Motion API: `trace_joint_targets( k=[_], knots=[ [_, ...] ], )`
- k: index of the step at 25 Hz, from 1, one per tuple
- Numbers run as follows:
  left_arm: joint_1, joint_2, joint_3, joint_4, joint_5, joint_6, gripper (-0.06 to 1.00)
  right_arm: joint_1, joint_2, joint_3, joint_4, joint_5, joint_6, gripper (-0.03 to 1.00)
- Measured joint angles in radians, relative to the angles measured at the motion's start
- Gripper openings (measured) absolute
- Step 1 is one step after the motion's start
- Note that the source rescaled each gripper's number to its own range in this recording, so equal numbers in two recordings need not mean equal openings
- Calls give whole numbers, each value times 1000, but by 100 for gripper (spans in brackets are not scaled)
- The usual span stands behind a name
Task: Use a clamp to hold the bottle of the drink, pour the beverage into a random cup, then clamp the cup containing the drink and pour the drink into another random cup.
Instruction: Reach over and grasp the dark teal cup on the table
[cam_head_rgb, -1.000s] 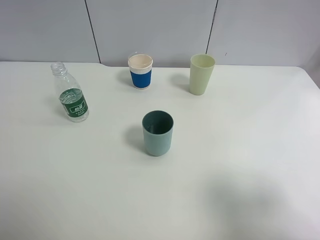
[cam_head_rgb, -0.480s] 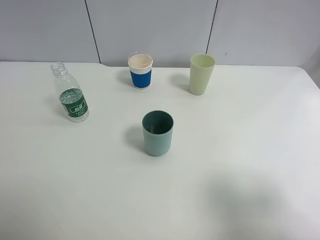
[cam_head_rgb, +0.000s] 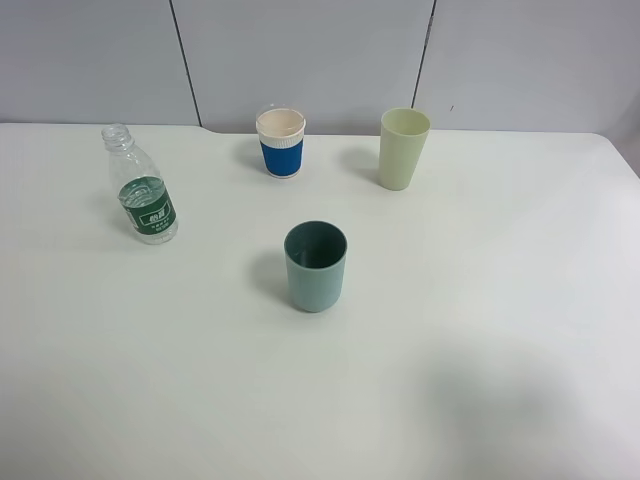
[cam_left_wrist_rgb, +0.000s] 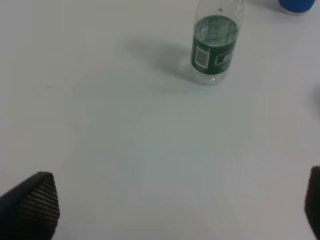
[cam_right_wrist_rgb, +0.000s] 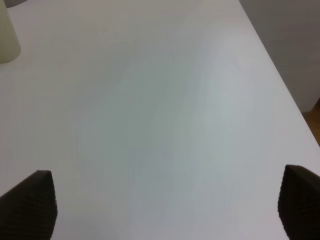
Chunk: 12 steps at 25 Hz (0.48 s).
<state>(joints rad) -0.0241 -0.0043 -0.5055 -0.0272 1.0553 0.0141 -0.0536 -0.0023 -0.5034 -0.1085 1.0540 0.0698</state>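
Note:
The clear ribbed bottle with a green label stands uncapped at the table's left; I cannot make out the beverage level inside it. A teal tumbler stands upright at the middle. The white cup with a blue sleeve sits at the back. Neither arm shows in the high view. In the left wrist view my left gripper is open, well short of the bottle, with the blue sleeve cup at the frame's edge. My right gripper stands open over bare table.
A taller pale green tapered cup stands at the back right, and its side shows in the right wrist view. The table's right edge runs near the right gripper. A grey panelled wall backs the table.

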Motion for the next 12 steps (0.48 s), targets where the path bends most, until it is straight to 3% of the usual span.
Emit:
trace_joint_targets(
  k=[9, 12],
  knots=[
    [0, 0, 0, 0, 0, 0, 100, 0, 82, -10, 73, -8, -55, 75],
    [0, 0, 0, 0, 0, 0, 100, 0, 208, -36, 126, -91, -95, 75]
  ],
)
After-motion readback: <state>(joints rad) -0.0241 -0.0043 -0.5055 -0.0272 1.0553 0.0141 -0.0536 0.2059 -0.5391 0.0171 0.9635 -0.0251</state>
